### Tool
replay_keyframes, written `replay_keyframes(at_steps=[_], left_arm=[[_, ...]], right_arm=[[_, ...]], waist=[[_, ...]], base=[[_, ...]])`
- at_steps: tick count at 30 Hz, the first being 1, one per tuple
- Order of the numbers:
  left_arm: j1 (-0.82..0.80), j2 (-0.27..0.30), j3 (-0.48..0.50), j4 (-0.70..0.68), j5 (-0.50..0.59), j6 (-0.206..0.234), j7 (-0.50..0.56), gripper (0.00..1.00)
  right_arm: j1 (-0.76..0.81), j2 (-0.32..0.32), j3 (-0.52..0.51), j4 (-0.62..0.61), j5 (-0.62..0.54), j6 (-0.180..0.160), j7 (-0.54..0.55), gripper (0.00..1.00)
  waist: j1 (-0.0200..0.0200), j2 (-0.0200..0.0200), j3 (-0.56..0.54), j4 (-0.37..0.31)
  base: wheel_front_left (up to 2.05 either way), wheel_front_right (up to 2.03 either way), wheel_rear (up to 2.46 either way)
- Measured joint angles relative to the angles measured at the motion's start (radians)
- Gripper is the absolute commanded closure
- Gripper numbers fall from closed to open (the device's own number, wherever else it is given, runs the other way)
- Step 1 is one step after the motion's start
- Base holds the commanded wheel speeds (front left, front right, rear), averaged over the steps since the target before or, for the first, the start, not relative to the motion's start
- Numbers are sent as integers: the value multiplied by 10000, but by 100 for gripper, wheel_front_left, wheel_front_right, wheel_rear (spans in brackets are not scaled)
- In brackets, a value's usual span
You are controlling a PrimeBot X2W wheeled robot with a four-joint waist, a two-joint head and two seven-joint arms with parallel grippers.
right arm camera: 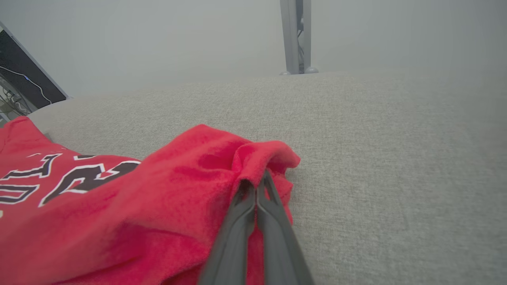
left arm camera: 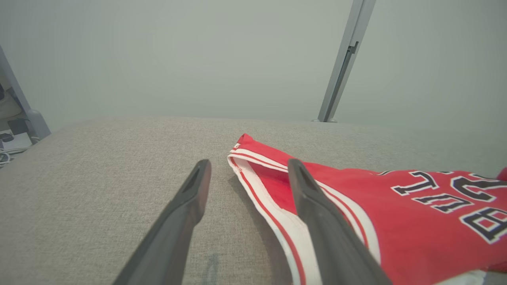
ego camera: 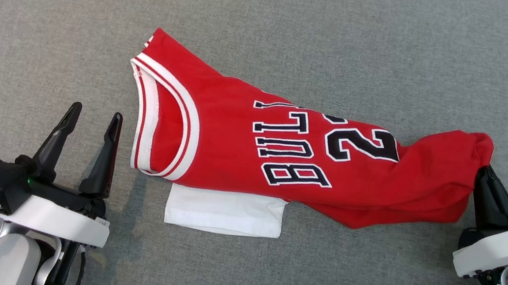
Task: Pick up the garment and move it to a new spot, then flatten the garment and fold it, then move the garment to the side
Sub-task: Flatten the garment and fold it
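We have the red sleeveless basketball jersey [ego camera: 219,108] lying on its side across the middle of the grey fabric-covered table [ego camera: 54,10], long axis running left to right in the head view. Its white-and-red trimmed opening faces our left, and the black-and-white lettering and number face up, turned sideways to us. The body is mostly flat but creased, and the far right end is bunched. A white cloth panel [ego camera: 224,210] sticks out from under the jersey's near edge, flat on the table; we can't tell whether it's attached. The right end effector [ego camera: 483,171] is closed, fingers together, pinching the bunched right end of the jersey; in the right wrist view red fabric [right arm camera: 119,206] wraps over the fingertips [right arm camera: 255,183]. The left end effector [ego camera: 96,111] is open with its fingers spread wide and nothing between them, just left of the trimmed opening and not touching it. In the left wrist view its [left arm camera: 248,166] right finger overlaps the trim [left arm camera: 396,221] only by line of sight. A grey metal post [left arm camera: 340,67] stands past the table's far edge.
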Motion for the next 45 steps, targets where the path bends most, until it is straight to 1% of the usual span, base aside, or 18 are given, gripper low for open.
replay_keyframes(at_steps=[1, 2, 3, 4, 8, 17, 23, 34, 45], left_arm=[[-1, -17, 6, 19, 12, -2, 0, 0], [-1, -27, 13, 42, 35, -10, 0, 0], [0, -29, 23, 63, 46, -35, 0, 0], [0, -35, 38, 81, 61, -35, 0, 0], [50, -59, 121, 127, 73, -44, 0, 0], [548, -54, 368, 132, 81, 58, 0, 0], [996, -40, 428, 79, 81, 194, 0, 0], [2190, -188, 328, -209, -21, 454, 138, 0], [2396, -180, 153, -368, -67, 541, 349, 0]], right_arm=[[-12, -13, 27, 40, -4, 0, -35, 60], [-12, -13, 50, 73, -10, 0, -105, 60], [-9, -2, 69, 84, -19, 0, -199, 24], [2, 23, 77, 86, -56, 0, -290, 0], [501, 247, -48, -117, -316, 0, -721, 0], [1812, 846, 31, -1536, -1116, 0, -1312, 0], [2308, 1047, -81, -2228, -1469, 0, -1269, 0], [3466, 1279, -671, -2823, -1584, 0, -917, 0], [3715, 1406, -736, -3007, -1586, 0, -732, 0]], waist=[[0, 0, -28, -23], [0, 0, -66, -46], [0, 0, -110, -73], [0, 0, -160, -99], [0, 0, -455, -216], [0, 0, -1174, -615], [0, 0, -1693, -782], [0, 0, -2720, -879], [0, 0, -2894, -867]], base=[[0, 0, 0], [0, 0, 0], [0, 0, 0], [0, 0, 0], [0, 0, 0], [0, 0, 0], [0, 0, 0], [0, 0, 0], [0, 0, 0]])
